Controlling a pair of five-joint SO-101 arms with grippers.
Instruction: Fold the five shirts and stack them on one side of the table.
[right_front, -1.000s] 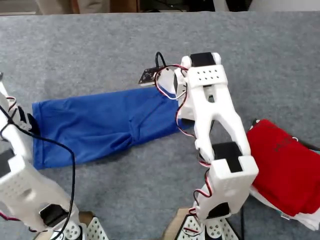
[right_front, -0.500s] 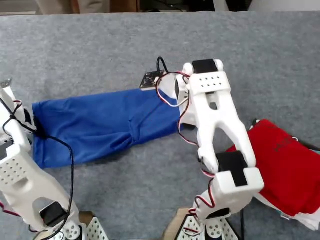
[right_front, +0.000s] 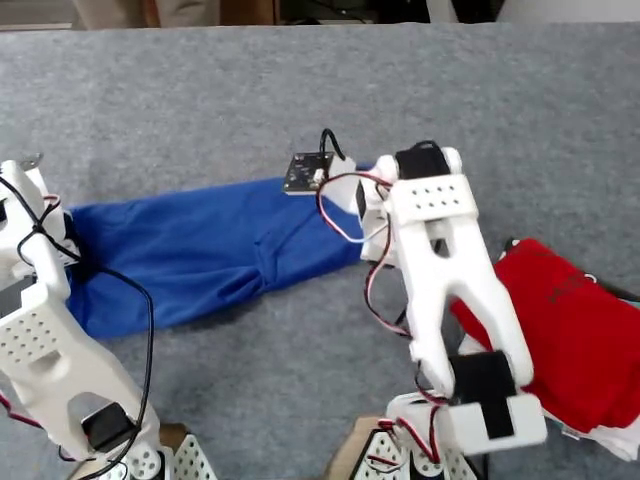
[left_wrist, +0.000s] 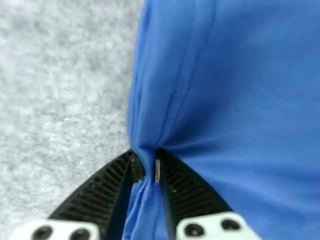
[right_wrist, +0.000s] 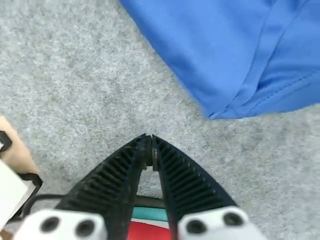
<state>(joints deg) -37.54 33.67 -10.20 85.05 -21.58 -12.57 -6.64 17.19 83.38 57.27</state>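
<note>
Pinching the blue shirt (left_wrist: 225, 100) with my left gripper (left_wrist: 148, 169), I have both black ribbed jaws closed on a gathered fold at the edge of the cloth. The fabric bunches into creases right at my fingertips. From there it spreads out smooth and flat ahead of the gripper. To one side of that pinch there is grey table (left_wrist: 55, 90), bare and slightly fuzzy.

From above, the blue shirt (right_front: 200, 255) lies as a long band across the table (right_front: 200, 90). It runs from my left gripper at one end towards my right gripper at the other. A soft crease sits near the middle of the band.

My right gripper (right_wrist: 150, 150) is closed too, but with nothing in it: the two jaws meet tip to tip over bare grey table (right_wrist: 60, 75). The blue shirt (right_wrist: 225, 45) lies just ahead of those tips, apart from them. Its hemmed corner is the part nearest to me. Behind this gripper, close to the wrist, a strip of red (right_wrist: 145, 232) shows with a thin teal strip beside it.

In the high view the red shirt (right_front: 570, 340) lies folded on the far side of my right arm (right_front: 440, 260) from the blue one. It rests on top of some white cloth (right_front: 615, 440) at the table's edge, well apart from the blue shirt. My left arm (right_front: 40, 340) stands at the opposite end of the band.
</note>
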